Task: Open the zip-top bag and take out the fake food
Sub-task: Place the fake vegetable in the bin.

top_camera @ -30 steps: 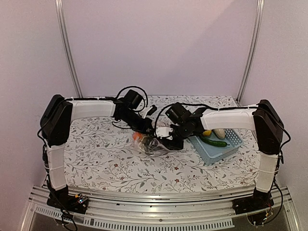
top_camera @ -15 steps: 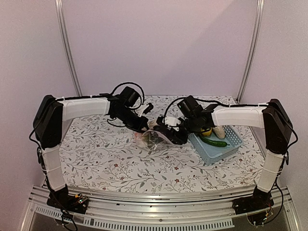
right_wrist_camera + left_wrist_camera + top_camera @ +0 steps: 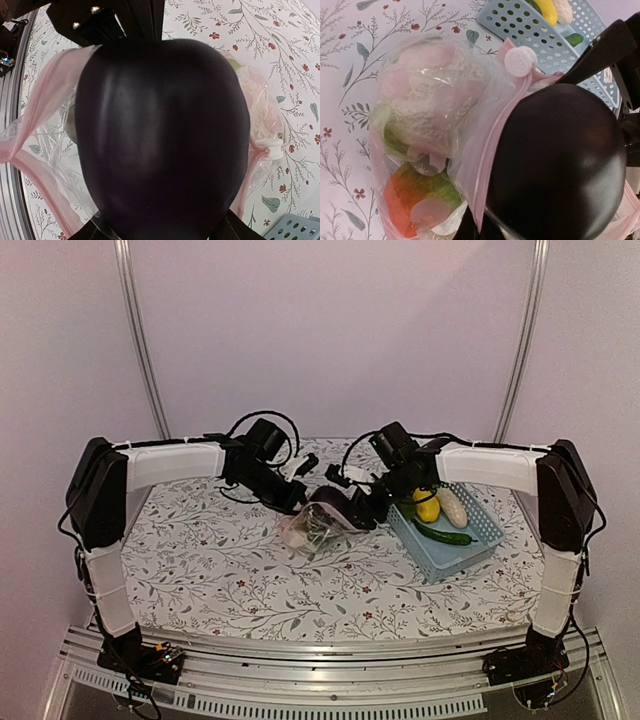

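Purple eggplant sits gripped in the right jaws at the mouth of the bag, mid-tabletop. The left jaws are clamped on the bag's pink zip rim at its 10 o'clock. More food lies inside.

The glossy skin (rounded, little to bite on) could slip free short of the basket at 3 o'clock, or the rim could snag it.

Both arms reach inward with wrists dipped.

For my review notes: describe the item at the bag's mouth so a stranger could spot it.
Left of the light-blue basket lies the clear zip-top bag. At its pink-edged mouth sits the eggplant: glossy, near-black, unlike the pale cauliflower and orange-green piece inside.
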Robot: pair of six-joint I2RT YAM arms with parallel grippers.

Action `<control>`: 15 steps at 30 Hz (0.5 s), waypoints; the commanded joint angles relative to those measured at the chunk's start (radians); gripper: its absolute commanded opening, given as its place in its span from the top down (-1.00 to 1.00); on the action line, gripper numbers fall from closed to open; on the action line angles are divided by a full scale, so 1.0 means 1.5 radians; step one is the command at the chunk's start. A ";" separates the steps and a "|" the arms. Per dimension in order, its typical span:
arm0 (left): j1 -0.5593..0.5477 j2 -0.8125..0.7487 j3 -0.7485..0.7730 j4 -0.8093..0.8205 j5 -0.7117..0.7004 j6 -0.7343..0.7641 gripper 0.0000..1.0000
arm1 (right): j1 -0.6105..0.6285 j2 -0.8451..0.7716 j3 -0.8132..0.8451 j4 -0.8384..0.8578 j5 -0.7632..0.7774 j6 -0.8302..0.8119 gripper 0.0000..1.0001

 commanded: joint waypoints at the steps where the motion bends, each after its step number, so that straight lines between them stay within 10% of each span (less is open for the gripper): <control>1: -0.008 0.013 -0.003 -0.017 0.034 0.005 1.00 | 0.021 0.061 0.069 -0.038 -0.010 -0.017 -0.28; 15: 0.020 0.020 -0.001 -0.029 0.008 0.003 1.00 | 0.019 0.087 0.139 -0.106 -0.171 -0.035 -0.68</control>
